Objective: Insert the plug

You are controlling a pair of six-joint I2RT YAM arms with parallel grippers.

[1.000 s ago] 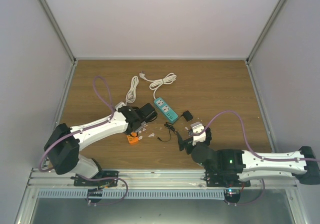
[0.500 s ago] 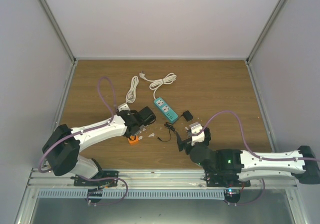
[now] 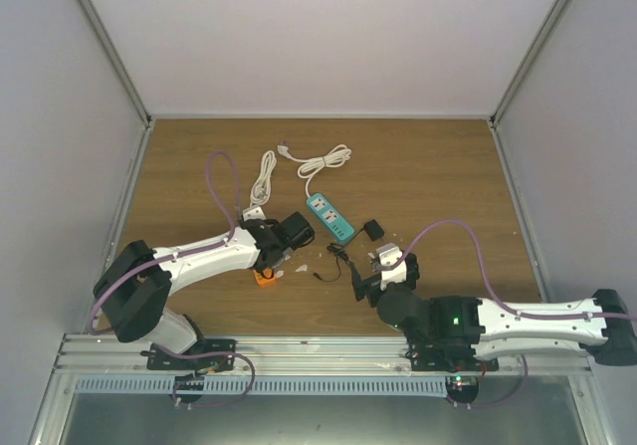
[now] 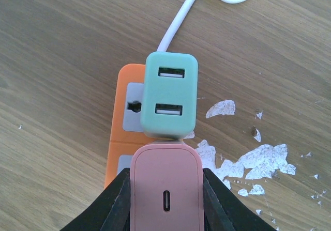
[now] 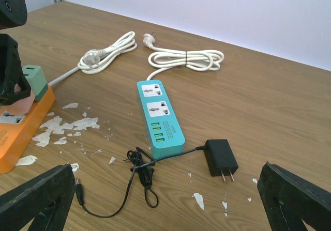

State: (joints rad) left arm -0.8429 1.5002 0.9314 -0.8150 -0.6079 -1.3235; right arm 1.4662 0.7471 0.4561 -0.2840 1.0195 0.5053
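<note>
A small black adapter with two prongs and a thin tangled black cable [image 5: 139,174] lies flat on the wood beside the near end of the teal power strip [image 5: 159,117]. It also shows in the top view [image 3: 372,230], right of the teal strip [image 3: 329,217]. My right gripper [image 5: 165,202] is open and empty, well above the table just short of the adapter. My left gripper [image 4: 165,200] is shut on the plug, a pink block [image 4: 165,187] that sits on an orange power strip [image 4: 120,138], next to a green block [image 4: 170,94].
A coiled white cord [image 5: 186,58] with a white plug lies behind the teal strip. A second white cord [image 5: 106,55] runs to the orange strip [image 5: 20,133]. White paint flecks [image 5: 72,125] dot the wood. Grey walls enclose the table.
My left arm's elbow and purple cable have swung a little to the right while its gripper stays on the pink block. The right arm has hardly moved.
</note>
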